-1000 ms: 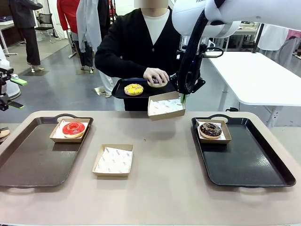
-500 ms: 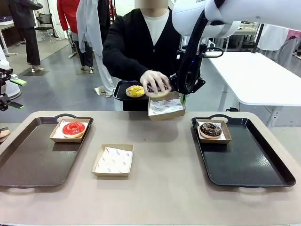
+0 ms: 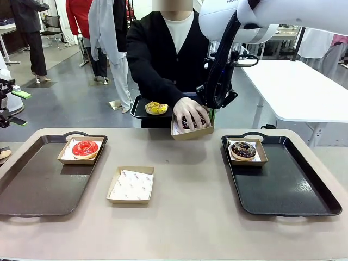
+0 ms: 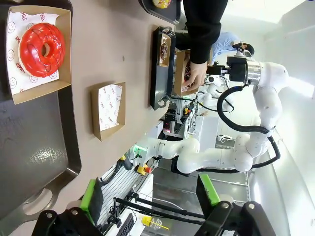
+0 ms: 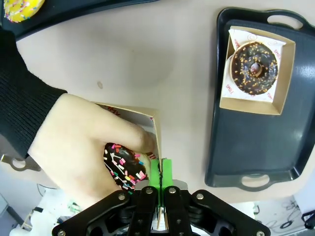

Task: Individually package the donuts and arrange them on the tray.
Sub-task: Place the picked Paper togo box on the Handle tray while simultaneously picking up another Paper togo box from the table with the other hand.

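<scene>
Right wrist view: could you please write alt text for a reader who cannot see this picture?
The right gripper is shut on the wall of a paper-lined cardboard box while a person's hand holds a dark donut with coloured sprinkles inside it. Beside them on the table, a black tray carries a boxed chocolate donut.

Raised box (image 3: pixel 191 132) at 12 o'c: blocked by person's hand (image 3: pixel 191 111) & right gripper (image 5: pixel 160 167) on its rim. Table (image 3: pixel 185 185) mid free; empty box (image 3: pixel 130 185) at 9.
</scene>
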### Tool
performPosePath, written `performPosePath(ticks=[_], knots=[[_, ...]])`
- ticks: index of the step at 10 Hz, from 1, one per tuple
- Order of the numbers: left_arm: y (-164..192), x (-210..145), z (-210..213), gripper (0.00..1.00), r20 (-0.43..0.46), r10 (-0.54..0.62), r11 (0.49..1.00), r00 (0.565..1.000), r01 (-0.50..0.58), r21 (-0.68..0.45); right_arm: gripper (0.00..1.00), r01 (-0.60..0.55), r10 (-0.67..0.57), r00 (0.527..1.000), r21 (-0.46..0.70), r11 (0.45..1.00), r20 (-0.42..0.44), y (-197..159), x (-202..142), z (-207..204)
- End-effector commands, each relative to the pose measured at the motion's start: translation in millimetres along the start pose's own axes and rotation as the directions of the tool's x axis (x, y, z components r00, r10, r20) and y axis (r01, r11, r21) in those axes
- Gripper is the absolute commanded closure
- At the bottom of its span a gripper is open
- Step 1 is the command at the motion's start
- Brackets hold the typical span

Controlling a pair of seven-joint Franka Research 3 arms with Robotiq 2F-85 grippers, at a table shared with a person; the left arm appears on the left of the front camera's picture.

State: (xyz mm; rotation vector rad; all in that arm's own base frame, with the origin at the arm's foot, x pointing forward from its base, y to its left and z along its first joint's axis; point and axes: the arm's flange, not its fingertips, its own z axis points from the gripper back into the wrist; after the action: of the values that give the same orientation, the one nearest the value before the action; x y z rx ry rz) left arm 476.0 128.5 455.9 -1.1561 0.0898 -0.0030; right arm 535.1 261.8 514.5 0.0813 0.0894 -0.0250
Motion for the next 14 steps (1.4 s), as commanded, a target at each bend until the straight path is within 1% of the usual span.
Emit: performPosePath(ticks=[1,14], knots=[[0.5,-0.3,1.9,0.0,-0.007,-0.016,1.0,1.0,0.015,-0.009,1.0,0.001,-0.001,1.0,-0.003,1.0,-0.001,-2.0,-3.3,-0.6],[0.5,-0.3,1.9,0.0,-0.007,-0.016,1.0,1.0,0.015,-0.009,1.0,0.001,-0.001,1.0,-0.003,1.0,-0.001,-2.0,-3.3,-0.6]])
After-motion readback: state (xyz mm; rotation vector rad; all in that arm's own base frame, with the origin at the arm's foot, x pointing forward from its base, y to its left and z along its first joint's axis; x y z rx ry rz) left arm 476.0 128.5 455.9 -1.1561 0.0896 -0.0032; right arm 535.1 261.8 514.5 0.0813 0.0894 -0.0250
